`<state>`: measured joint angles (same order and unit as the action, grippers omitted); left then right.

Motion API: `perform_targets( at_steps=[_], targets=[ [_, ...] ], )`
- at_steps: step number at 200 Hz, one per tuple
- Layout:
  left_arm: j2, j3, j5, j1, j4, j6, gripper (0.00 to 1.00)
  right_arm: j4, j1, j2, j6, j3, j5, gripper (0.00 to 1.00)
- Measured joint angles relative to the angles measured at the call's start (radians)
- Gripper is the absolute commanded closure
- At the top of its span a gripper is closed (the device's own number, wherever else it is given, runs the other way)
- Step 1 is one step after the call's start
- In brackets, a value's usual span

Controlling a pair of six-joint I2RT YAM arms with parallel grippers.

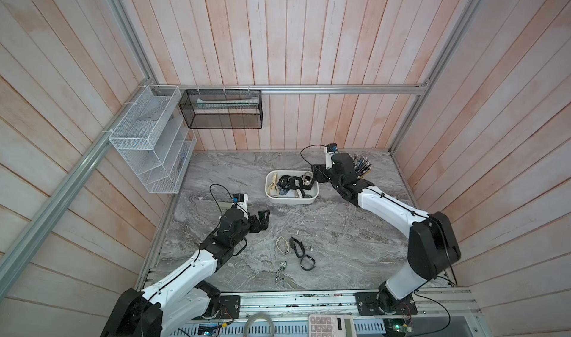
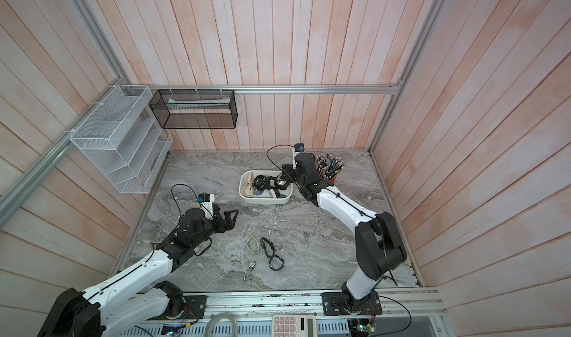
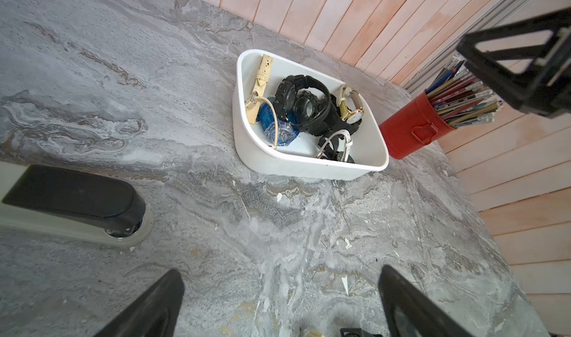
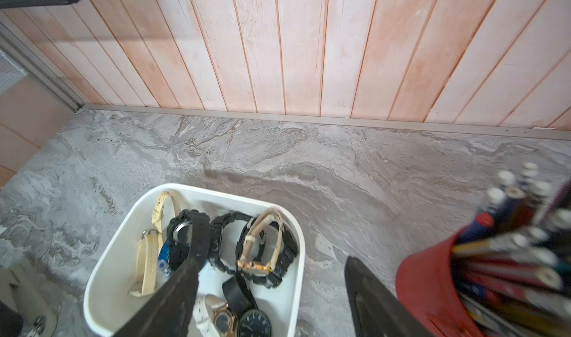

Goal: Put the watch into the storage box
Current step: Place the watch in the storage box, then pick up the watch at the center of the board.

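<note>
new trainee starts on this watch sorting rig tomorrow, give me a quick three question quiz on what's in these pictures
1. True or false: the jaws on the right arm grip a watch.
2. How many watches lie loose on the table, outside the storage box?
3. What stands beside the box? A, a mug; B, a red pot of pens; C, a kettle.

Key: 1 false, they stand open and empty over the box's end; 2 four; 3 B.
</note>
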<state>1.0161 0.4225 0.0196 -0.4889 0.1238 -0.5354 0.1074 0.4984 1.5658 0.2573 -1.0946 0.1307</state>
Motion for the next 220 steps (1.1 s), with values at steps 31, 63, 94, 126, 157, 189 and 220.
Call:
perform_targets(
  at_steps=[31, 63, 94, 126, 157, 189, 220],
  targets=[
    [0.036, 0.002, 0.022, 0.0, 0.014, -0.008, 0.02, 0.05, 0.0, -0.071, 0.035, 0.176, 0.003, 0.22],
    [0.063, 0.023, 0.044, 0.0, -0.01, -0.024, 0.09, 0.056, 0.0, -0.072, 0.05, 0.209, 0.006, 0.22],
    [0.024, 0.031, 0.051, -0.015, -0.082, -0.089, 0.19, 0.065, 0.0, -0.072, 0.049, 0.197, 0.028, 0.22],
    [-0.059, 0.031, 0.024, -0.114, -0.208, -0.166, 0.23, 0.076, -0.002, -0.066, 0.049, 0.179, 0.037, 0.22],
    [-0.065, 0.036, -0.01, -0.221, -0.339, -0.222, 0.27, 0.079, -0.002, -0.04, 0.047, 0.154, 0.037, 0.22],
    [-0.006, 0.063, -0.049, -0.301, -0.42, -0.274, 0.3, 0.079, -0.002, -0.037, 0.046, 0.154, 0.038, 0.22],
    [0.099, 0.105, -0.077, -0.36, -0.441, -0.29, 0.32, 0.078, -0.002, -0.037, 0.038, 0.154, 0.055, 0.21]
  ],
)
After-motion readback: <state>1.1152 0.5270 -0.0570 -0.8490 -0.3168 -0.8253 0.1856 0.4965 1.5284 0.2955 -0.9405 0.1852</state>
